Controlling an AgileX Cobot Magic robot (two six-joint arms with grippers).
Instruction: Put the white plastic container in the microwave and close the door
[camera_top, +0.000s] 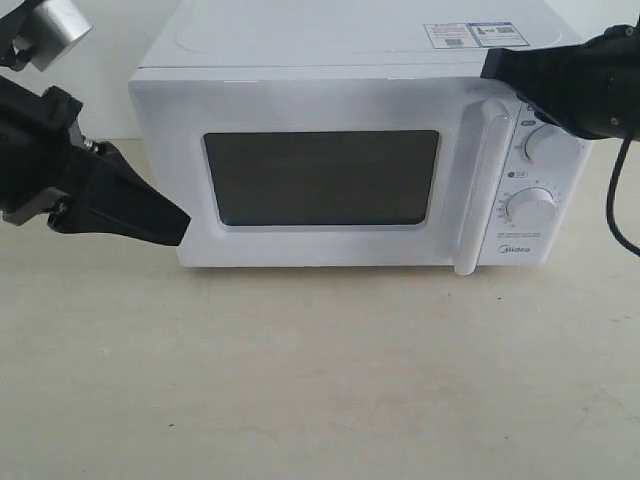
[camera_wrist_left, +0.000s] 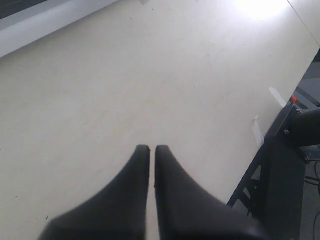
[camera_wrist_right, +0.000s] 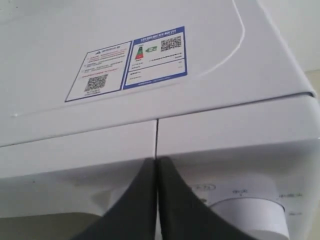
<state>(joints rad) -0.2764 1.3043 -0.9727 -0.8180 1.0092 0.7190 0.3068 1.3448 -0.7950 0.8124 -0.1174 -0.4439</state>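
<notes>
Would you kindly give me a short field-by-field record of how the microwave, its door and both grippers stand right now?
microwave: white, standing on the table, stickers on top
door: closed, dark window facing the camera
handle: vertical white bar beside the dials
white plastic container: not in view
left gripper: shut, empty, by the microwave's lower left corner; contact cannot be told
right gripper: shut, empty, tips at the top of the seam between door and control panel
</notes>
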